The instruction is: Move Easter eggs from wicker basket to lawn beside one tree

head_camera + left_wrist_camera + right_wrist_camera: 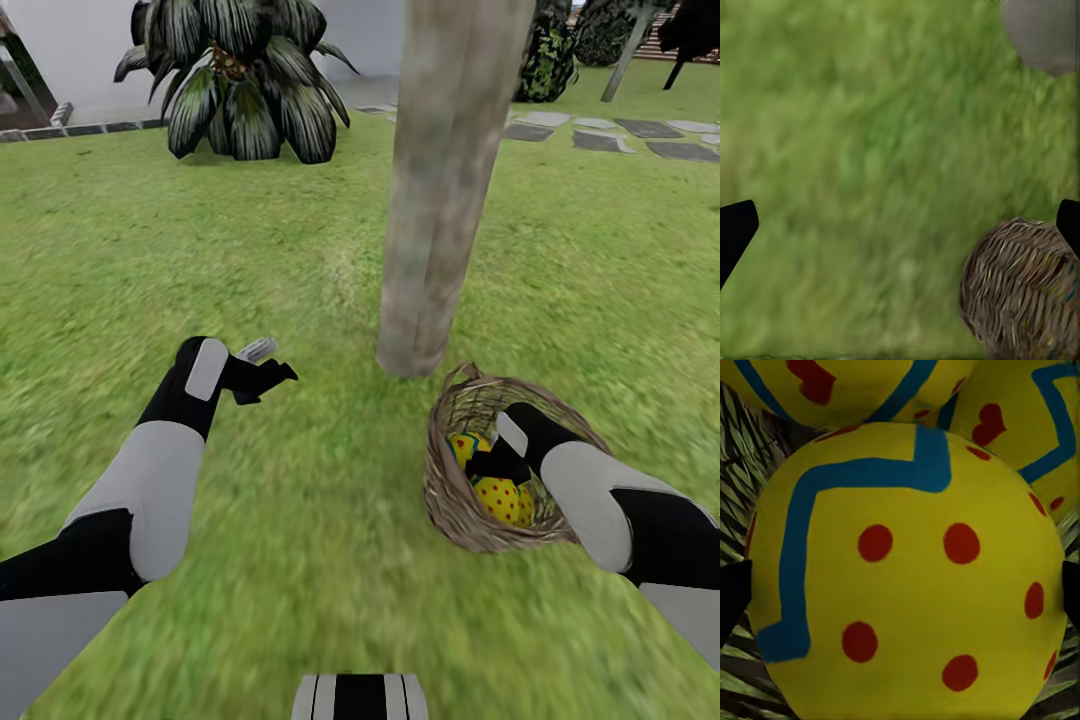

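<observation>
We see our left arm, grey and black, stretched forward and bent at the elbow. Its black two-finger left gripper [268, 366] hangs free with the fingers spread wide, holding nothing. Our right arm reaches forward and down. Its black right gripper [490, 466] points downward, and its dark fingertips [733, 596] stand apart at both sides.
</observation>
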Available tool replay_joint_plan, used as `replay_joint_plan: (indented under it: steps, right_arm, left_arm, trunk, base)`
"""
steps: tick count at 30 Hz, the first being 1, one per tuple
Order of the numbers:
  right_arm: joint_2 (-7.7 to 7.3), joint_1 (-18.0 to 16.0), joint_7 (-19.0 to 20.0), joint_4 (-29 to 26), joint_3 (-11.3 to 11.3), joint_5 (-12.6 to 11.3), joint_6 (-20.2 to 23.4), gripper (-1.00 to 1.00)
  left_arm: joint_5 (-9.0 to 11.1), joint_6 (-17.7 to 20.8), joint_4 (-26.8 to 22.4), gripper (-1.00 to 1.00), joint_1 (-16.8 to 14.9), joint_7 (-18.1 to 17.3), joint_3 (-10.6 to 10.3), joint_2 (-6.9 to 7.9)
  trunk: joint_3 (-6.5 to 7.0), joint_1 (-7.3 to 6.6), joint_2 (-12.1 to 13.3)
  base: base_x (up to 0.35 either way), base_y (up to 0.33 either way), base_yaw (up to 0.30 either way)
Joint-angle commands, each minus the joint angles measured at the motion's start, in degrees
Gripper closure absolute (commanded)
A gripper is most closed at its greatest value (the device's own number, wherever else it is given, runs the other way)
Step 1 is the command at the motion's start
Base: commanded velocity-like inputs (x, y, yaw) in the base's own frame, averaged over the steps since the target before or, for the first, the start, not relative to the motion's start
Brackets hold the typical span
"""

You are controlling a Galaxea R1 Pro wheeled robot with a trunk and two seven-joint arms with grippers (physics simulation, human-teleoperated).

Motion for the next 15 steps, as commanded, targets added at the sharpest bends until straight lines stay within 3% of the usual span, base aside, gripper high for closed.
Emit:
replay_joint_plan:
  steps: [1, 15]
  right_arm:
    - [0.01, 0.0, -0.6, -0.1, -0.4, -0.5, 0.1, 1.0]
    - [-0.04, 0.0, -0.8, -2.1, -0.3, -0.5, 0.2, 1.0]
  left_arm:
    - [0.5, 0.2, -0.1, -1.0, 0.0, 0.6, 0.2, -0.03]
    - [0.7, 0.1, 1.2, -1.0, 0.0, 0.7, 0.3, 0.54]
  trunk:
    - [0.19, -0.05, 0.0]
    - [3.29, -0.41, 0.2]
  base:
    - [-0.116, 0.0, 0.0]
    - [-0.028, 0.0, 0.0]
